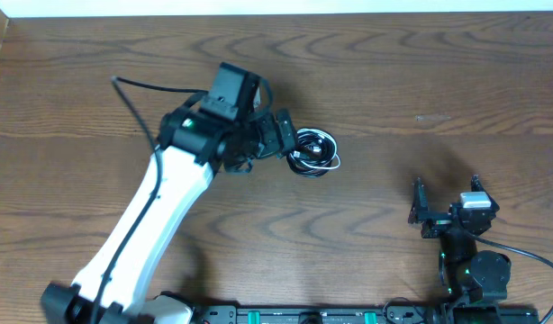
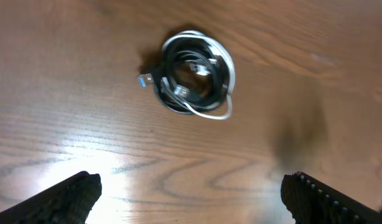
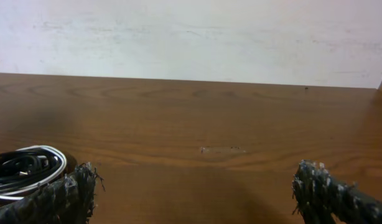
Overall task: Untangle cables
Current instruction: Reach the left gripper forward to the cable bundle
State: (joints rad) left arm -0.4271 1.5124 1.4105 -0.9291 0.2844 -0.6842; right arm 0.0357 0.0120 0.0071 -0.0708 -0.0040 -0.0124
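Observation:
The cables (image 1: 314, 150) lie bundled in one small coil on the wooden table, black cords with a white cord looped round them. In the left wrist view the coil (image 2: 194, 71) shows a small blue-tipped plug at its left side. My left gripper (image 1: 290, 139) hovers just left of the coil. Its fingers (image 2: 191, 199) are wide open and empty, and the coil lies ahead of them. My right gripper (image 1: 446, 193) rests at the lower right, far from the coil. Its fingers (image 3: 194, 196) are open and empty. The coil (image 3: 23, 168) shows at the left edge of the right wrist view.
The white left arm (image 1: 150, 225) stretches diagonally from the front left of the wooden table (image 1: 421, 81). A thick black robot cable (image 1: 137, 99) arcs behind its wrist. A pale wall (image 3: 191, 37) stands beyond the table's far edge.

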